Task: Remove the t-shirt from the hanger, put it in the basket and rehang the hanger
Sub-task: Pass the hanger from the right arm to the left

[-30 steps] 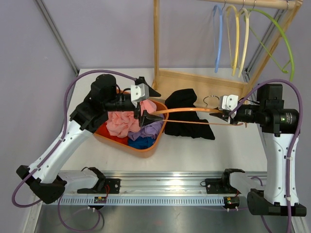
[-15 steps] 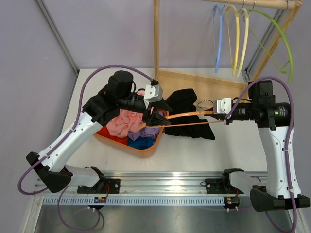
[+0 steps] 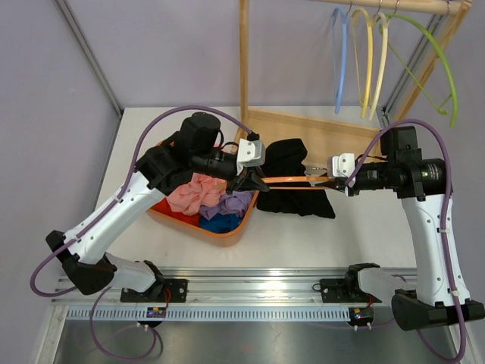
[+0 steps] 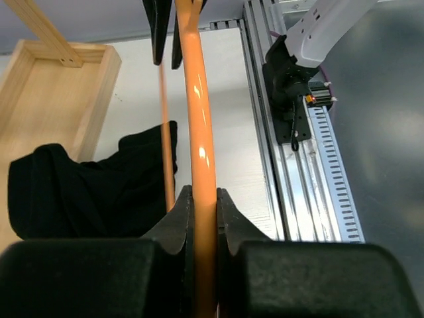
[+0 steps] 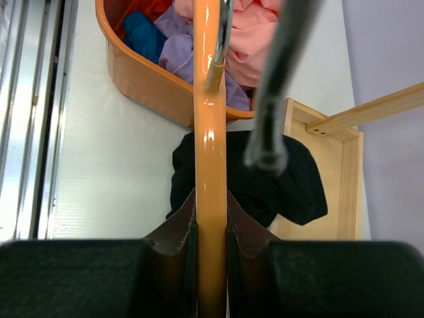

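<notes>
- The orange hanger is stretched level between both arms, above the table, running from 9 o'clock to 3 o'clock in the top view
- The black t-shirt lies crumpled on the table under the hanger, just at 3 o'clock of the orange basket of coloured clothes and at 6 o'clock of the wooden rack base
- In the left wrist view the hanger's bars look bare, with the shirt on the table below them; I judge the shirt already off the hanger, so the removal itself seems done and the step in hand is dealing with the empty hanger
- The next move probably calls for lifting the hanger clear without snagging the cloth beneath, both arms moving together so the frame does not twist, or one letting go first
- The left gripper is pressed together on the hanger's 9 o'clock end; its fingers pinch the thick orange bar from both sides
- The right gripper pinches the hanger at the 3 o'clock end, close to the metal hook, its fingers tight against the bar
- Neither gripper touches the shirt
</notes>
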Available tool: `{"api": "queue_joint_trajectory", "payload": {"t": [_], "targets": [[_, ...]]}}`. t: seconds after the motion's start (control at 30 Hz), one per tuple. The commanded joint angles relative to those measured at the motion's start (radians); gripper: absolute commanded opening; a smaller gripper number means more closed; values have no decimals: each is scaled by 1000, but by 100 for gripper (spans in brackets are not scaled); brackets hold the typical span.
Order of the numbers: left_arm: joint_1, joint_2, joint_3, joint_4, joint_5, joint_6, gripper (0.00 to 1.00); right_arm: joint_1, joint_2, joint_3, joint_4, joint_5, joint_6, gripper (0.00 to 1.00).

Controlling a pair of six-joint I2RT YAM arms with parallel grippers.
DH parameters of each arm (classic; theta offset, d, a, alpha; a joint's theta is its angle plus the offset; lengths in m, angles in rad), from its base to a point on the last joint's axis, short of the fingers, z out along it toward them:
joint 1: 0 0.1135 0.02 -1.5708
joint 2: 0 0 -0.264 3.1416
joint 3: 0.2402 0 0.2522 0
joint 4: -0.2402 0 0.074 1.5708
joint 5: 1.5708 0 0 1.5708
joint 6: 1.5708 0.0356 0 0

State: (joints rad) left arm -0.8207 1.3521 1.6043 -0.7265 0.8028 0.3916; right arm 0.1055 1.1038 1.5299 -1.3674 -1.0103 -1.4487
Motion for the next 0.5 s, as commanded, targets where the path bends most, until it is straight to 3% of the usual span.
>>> {"api": "queue_joint_trajectory", "payload": {"t": [0.0,0.1,0.2,0.23,0.37,0.47], "targets": [[-15,9,46,-4,-19,55,0,22,1,-7,-39,-57,42,0],[-15,-4,45,-8,-51,41,0,23,1,-17,-19,-74,89,2],[-15,-19,36,-17,-82,17,0,22,-5,-30,46,-103,215,20],[-15,-27,29,-17,-86,1,0,22,-5,-33,95,-122,299,35],[-11,-64,-13,-19,-100,-37,0,22,-10,-34,215,-152,509,64],[5,-117,-52,-13,-105,-75,0,22,-5,-16,307,-137,654,71]]}}
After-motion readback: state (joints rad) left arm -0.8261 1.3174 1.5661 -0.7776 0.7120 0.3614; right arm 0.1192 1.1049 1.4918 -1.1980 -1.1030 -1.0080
